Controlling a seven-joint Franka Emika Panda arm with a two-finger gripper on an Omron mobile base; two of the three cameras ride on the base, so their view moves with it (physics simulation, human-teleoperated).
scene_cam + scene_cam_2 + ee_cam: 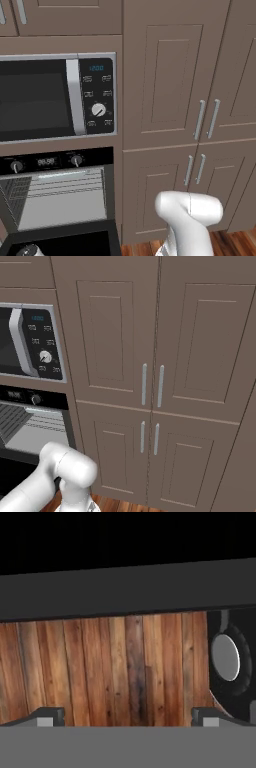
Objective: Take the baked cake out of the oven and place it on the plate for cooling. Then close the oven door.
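So the oven (55,192) sits under the microwave (55,97), with the oven door (70,242) dropped open and flat, grey racks showing inside. In the hand view the end effector (128,717) has its fingertips (47,716) spread wide with nothing between them, pointing down at the wooden floor (110,667). The dark edge of the oven door runs right across above the fingertips, so the door is just ahead of the end effector. Can't spot the cake.
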